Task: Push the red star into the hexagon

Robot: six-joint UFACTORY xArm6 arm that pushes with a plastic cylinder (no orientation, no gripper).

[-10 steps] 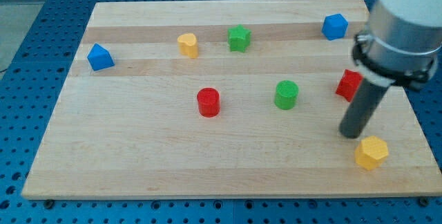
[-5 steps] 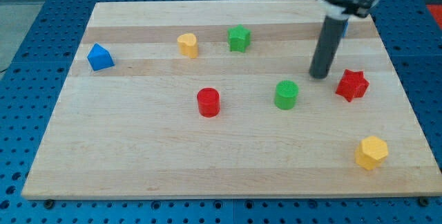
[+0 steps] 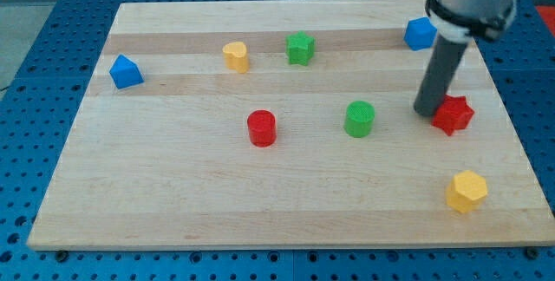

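Note:
The red star [image 3: 453, 114] lies near the view's right edge of the wooden board [image 3: 173, 203]. My tip [image 3: 427, 111] stands right against the star's upper left side, touching it. The yellow hexagon [image 3: 466, 191] lies below the star, near the board's bottom right corner, apart from it.
A green cylinder [image 3: 359, 118] sits left of my tip. A red cylinder [image 3: 261, 128] is at the middle. A green star [image 3: 300, 48], a yellow block [image 3: 236, 56] and a blue block [image 3: 126, 71] lie higher up. Another blue block [image 3: 420, 33] is at the top right.
My tip went from below the star up to its upper left, then came right against it. The red star has shifted slightly down and to the right.

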